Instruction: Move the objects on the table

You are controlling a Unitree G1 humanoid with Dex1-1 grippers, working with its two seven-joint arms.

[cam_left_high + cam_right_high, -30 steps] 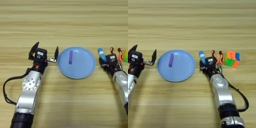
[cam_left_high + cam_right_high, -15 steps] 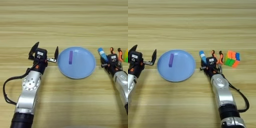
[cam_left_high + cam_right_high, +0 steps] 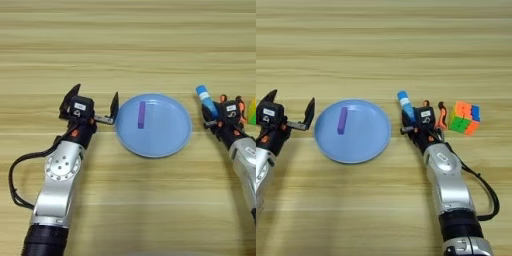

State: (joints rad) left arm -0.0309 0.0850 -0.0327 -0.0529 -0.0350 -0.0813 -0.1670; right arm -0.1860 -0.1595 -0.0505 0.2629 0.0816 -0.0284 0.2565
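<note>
Right gripper (image 3: 423, 116) closed around blue tube (image 3: 405, 105), puzzle cube (image 3: 464, 118) just right. Purple bar (image 3: 342, 120) lies on blue plate (image 3: 368, 145). Left gripper (image 3: 90, 103) wide open, empty, beside plate's left rim.

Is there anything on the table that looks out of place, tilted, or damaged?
Nothing stands out. The purple bar lies flat in the blue plate, the puzzle cube sits intact on the table, and the blue tube is held in the right gripper. The left gripper is open beside the plate.
</note>
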